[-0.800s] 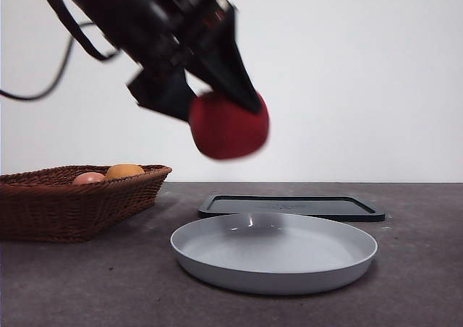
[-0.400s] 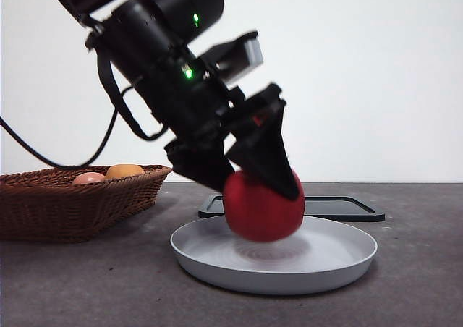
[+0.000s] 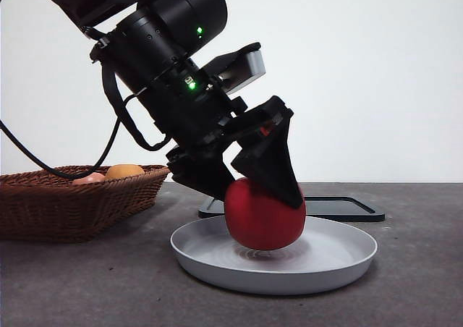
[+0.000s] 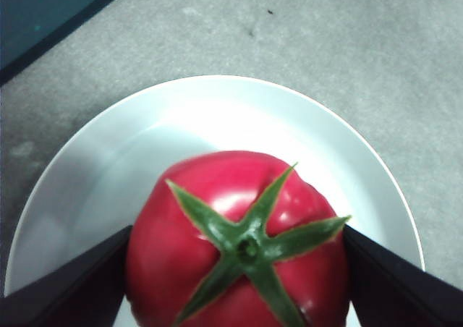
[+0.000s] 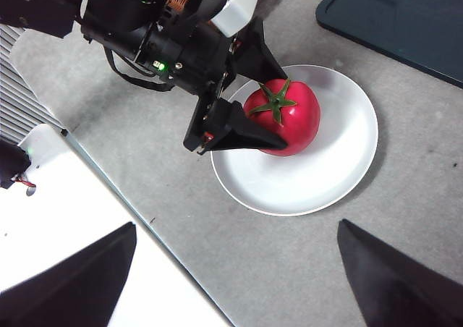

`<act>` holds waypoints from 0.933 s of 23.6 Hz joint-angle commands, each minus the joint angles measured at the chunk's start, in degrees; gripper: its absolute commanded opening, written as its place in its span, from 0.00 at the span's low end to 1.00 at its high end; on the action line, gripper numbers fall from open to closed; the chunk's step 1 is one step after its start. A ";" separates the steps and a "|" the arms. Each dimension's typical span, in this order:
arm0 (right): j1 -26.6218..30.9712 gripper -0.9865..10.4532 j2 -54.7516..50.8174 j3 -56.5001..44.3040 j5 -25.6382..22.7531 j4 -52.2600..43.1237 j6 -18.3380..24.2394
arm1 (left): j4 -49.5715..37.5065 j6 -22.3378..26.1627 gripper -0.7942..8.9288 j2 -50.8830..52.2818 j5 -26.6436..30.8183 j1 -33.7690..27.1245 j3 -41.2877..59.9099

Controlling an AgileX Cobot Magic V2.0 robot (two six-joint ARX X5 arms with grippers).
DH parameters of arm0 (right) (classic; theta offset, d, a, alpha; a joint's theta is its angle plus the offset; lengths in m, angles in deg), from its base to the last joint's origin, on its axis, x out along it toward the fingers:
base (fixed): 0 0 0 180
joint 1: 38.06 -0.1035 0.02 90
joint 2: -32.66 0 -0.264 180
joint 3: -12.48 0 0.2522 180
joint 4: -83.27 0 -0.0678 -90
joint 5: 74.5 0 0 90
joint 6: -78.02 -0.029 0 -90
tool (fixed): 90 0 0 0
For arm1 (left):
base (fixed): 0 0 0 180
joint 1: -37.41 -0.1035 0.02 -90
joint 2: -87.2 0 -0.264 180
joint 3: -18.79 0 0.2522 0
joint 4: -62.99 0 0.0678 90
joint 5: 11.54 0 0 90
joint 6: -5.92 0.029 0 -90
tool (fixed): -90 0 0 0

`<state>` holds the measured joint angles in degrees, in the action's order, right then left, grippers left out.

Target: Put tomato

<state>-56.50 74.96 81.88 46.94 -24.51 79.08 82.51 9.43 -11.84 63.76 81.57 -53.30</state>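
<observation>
The glossy red tomato with its green calyx is in the pale grey plate, its underside at or just above the plate's floor. My left gripper leans in from the upper left, shut on the tomato with one black jaw on either side of it. The right wrist view looks down on the same scene: the tomato is on the plate's left half between the left arm's jaws. My right gripper hangs high above the table, open and holding nothing.
A brown wicker basket at the left holds an orange fruit and a pale pink fruit. A flat dark tray lies just behind the plate. A white panel borders the table in the right wrist view.
My left gripper came down from high above the table with the tomato and lowered it into the plate. Over the last half second it has barely shifted.
</observation>
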 commanded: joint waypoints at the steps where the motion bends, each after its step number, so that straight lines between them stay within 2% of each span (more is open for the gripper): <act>1: -0.35 0.47 0.33 1.05 0.00 -0.31 -0.59 | -0.26 0.02 0.54 -1.16 0.17 0.59 -0.87; 4: -0.35 0.47 0.33 1.05 0.00 -0.31 -0.59 | 0.24 -0.11 0.54 -1.16 0.17 0.59 -0.87; 7: -0.35 0.47 0.33 1.05 0.00 -0.31 -0.59 | 0.68 -0.11 0.63 -1.16 0.17 0.59 -0.87; 15: -0.35 0.47 0.33 1.05 0.00 -0.31 -0.57 | 0.70 -0.83 0.63 -0.20 0.17 0.44 -1.16; 22: -0.35 0.47 0.33 1.05 -0.02 -0.33 -0.57 | 2.45 -1.31 0.63 8.52 0.22 -3.41 -1.16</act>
<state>-56.50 74.96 81.88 46.94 -24.51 79.08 85.24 8.58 -2.99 63.78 77.75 -53.30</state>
